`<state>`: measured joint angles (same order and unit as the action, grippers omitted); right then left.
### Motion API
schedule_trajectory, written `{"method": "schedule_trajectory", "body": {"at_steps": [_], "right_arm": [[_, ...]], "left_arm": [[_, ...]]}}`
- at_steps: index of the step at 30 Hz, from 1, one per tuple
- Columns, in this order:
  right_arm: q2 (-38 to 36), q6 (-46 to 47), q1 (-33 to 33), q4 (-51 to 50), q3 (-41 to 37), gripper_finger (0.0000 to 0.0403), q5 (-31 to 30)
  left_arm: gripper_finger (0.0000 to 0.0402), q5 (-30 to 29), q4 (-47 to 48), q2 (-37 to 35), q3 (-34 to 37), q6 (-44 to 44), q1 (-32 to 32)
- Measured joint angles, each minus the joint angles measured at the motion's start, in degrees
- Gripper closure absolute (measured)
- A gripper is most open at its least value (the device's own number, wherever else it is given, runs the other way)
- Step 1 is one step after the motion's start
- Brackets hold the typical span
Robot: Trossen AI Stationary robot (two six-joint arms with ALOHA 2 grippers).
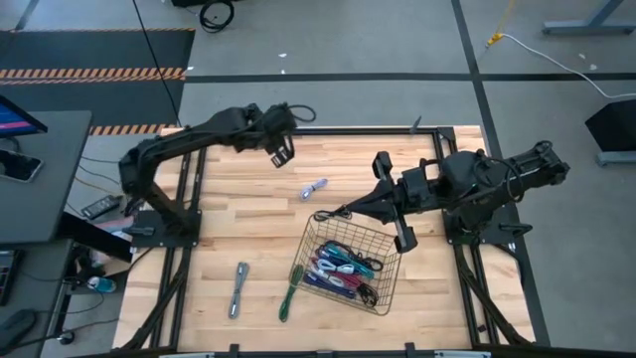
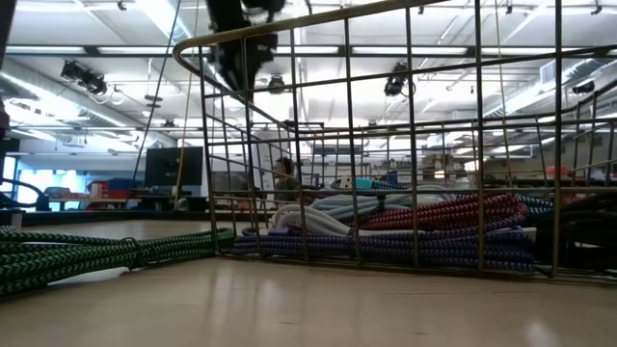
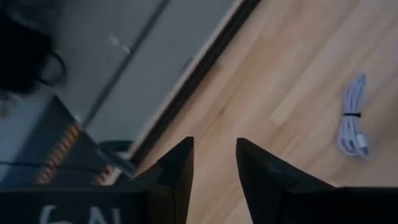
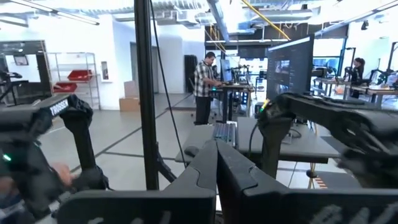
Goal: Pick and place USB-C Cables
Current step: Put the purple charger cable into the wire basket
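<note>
Pale wooden planks form the table (image 1: 248,229), framed by dark rails on a grey workshop floor. Toward the right half sits a brass-coloured wire-mesh basket (image 1: 390,288) holding a tangle of USB-C cables (image 1: 343,268) in purple, blue, red and black. Four more bundles lie outside it: a silver-white cable (image 1: 314,188) near the table's middle, a grey cable (image 1: 238,289) near the front edge, a green cable (image 1: 290,291) just beside the basket's left wall, and a black cable just beyond its far edge. From above, the left gripper (image 1: 282,154) hangs over the far left part of the table, well apart from every bundle; its wrist view shows the two fingers (image 3: 179,171) spread with a clear gap and nothing between them, the silver-white cable lying on the wood off to one side. The right gripper (image 1: 405,239) reaches over the basket's far right corner; its wrist view shows the fingers pressed together and empty, looking out at desks, monitors and a person standing in a checked shirt. The low view alone reveals the basket wires close up, the stacked cables behind them, and the green cable's braid at the frame's left edge, partly cut off. An arm shows only as a dark shape overhead there.
</note>
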<state>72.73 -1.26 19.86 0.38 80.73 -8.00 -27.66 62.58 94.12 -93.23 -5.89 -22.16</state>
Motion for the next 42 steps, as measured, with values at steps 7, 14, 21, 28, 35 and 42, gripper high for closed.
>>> {"method": "schedule_trajectory", "body": {"at_steps": [7, 14, 21, 28, 35, 42], "right_arm": [[-0.8, -0.3, 0.0, -1.1, 0.0, 0.0399, 0.1], [-4.7, -0.5, 0.0, -5.3, 0.0, 0.0399, 0.1], [-9.0, -1.9, 0.0, -9.0, 0.0, 0.0398, 0.1], [-10.6, -3.0, 0.0, -11.9, 0.0, 0.0398, 0.2], [-10.5, -3.4, 0.0, -13.5, 0.0, 0.0398, 0.2], [-10.5, -2.9, 0.0, -13.4, 0.0, 0.0398, 0.2]], "left_arm": [[0.0271, 13.8, -2.2, 7.0, 0.0, -3.3, -4.1], [0.0271, 19.7, -4.2, 13.5, 0.0, -3.9, -2.0], [0.0266, 23.1, -7.3, 19.1, 0.0, -4.1, 1.9], [0.0209, 23.4, -8.1, 22.1, 0.0, -5.1, 4.4], [0.0167, 23.4, -10.2, 23.0, -0.1, -6.3, 5.0], [0.0164, 23.4, -10.6, 25.1, 0.0, -7.0, 5.0]]}}
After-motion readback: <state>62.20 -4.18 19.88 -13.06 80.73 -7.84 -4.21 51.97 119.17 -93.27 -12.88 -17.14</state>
